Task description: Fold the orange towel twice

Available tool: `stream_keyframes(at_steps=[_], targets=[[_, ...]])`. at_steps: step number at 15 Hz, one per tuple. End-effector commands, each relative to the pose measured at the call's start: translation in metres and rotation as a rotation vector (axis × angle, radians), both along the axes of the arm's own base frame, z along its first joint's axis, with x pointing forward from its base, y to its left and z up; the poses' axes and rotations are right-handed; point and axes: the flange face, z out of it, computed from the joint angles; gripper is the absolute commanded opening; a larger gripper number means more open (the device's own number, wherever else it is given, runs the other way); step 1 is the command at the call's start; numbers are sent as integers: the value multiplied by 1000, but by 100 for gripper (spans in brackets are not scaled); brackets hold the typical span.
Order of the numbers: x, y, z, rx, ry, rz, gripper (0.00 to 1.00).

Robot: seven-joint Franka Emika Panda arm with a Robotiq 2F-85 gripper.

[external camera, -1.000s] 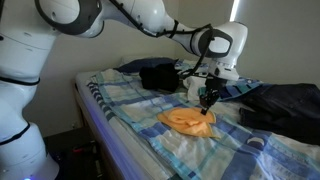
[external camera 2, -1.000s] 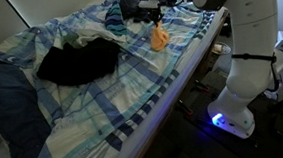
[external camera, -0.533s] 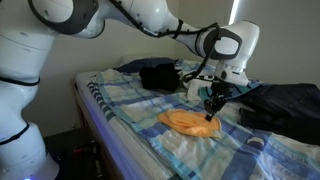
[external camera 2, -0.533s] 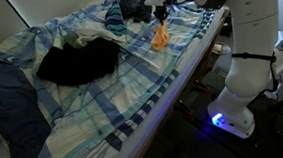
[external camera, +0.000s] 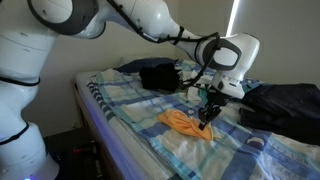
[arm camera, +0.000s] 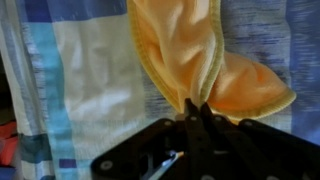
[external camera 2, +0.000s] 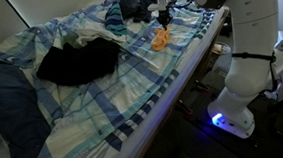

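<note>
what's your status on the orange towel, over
Gripper shut on orange towel, pinching its edge. Towel bunched, one edge held above the plaid sheet, not folded flat. Dark clothes lie apart from it, nothing in the way.

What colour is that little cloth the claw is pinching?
The towel is yellow-orange, clearest in the wrist view.

Both exterior views share the bed (external camera: 120, 105) (external camera 2: 132, 90); wrist view looks closely down.

Dark clothes (external camera: 158, 76) crowd beyond the orange towel (external camera: 183, 121); nearer plaid sheet (external camera: 125, 106) seems open.
</note>
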Motion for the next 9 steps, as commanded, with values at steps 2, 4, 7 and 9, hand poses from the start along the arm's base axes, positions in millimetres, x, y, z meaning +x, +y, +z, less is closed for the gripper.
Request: stream_keyframes(at_steps=[2, 4, 7, 9], targets=[[-10, 4, -7, 43, 33, 3, 2], [-13, 5, -3, 38, 47, -6, 31], [-21, 9, 11, 38, 70, -16, 42], [-29, 14, 25, 49, 97, -18, 57]])
